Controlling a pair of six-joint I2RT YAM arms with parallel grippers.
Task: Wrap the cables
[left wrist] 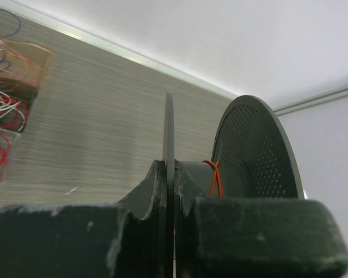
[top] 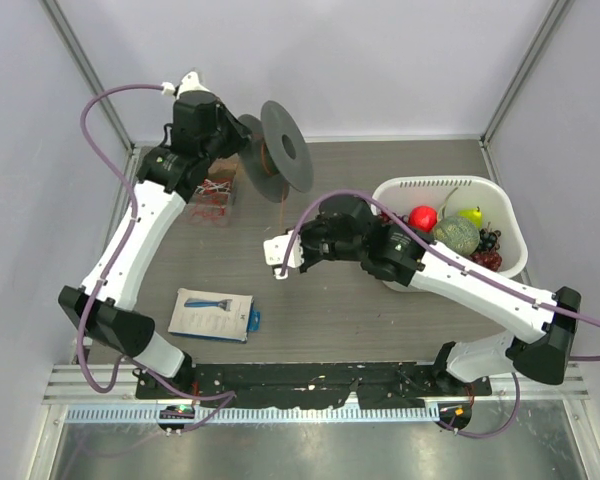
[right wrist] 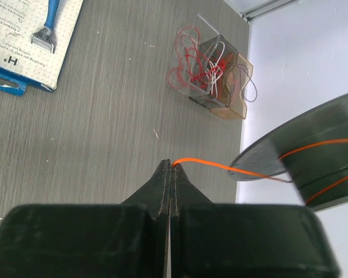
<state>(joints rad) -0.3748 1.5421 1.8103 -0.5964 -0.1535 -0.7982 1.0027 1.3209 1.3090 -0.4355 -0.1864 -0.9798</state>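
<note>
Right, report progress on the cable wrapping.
Done: a couple of turns of orange cable sit on the spool hub. In hand: left tool clamps the spool's flange; right tool pinches the cable running to it. Left: the tangle in the box.

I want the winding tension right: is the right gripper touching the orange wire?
Touching. The right wrist view shows the orange wire coming straight out from between the right gripper's shut jaws and running to the spool.
</note>
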